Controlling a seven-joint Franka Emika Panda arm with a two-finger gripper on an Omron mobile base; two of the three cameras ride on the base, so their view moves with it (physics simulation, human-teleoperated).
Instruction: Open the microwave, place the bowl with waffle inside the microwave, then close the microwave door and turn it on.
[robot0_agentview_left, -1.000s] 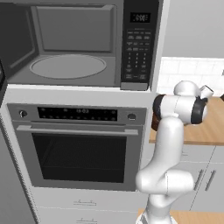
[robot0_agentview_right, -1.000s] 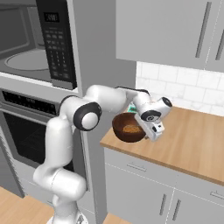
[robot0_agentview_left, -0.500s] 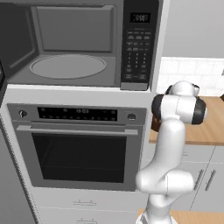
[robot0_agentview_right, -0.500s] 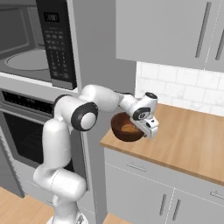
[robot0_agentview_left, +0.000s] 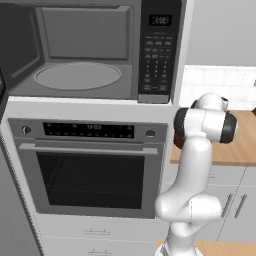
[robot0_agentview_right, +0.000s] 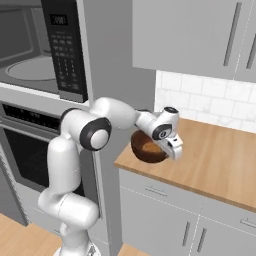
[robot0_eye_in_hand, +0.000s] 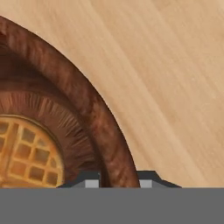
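The microwave (robot0_agentview_left: 85, 55) stands open above the wall oven, its grey cavity and turntable (robot0_agentview_left: 77, 76) bare; it also appears at upper left as the microwave (robot0_agentview_right: 30, 60). The microwave door (robot0_agentview_left: 2, 95) is swung wide, a dark sliver at the left edge. On the wooden counter sits the bowl with waffle (robot0_agentview_right: 147, 150). My gripper (robot0_agentview_right: 169, 149) points down at its right rim. In the hand view the gripper (robot0_eye_in_hand: 118, 183) has one finger inside and one outside the brown rim (robot0_eye_in_hand: 78, 92), pressed close against it, with the waffle (robot0_eye_in_hand: 26, 153) to the left.
A steel wall oven (robot0_agentview_left: 90, 170) with a bar handle sits below the microwave. The wooden counter (robot0_agentview_right: 215, 160) stretches right of the bowl, with white tile behind and grey upper cabinets (robot0_agentview_right: 200, 35) overhead. Drawers and cabinet doors lie below the counter.
The hand has dropped onto the bowl's right rim and its fingers have closed in from wide open to hug the rim. The bowl has stayed in place.
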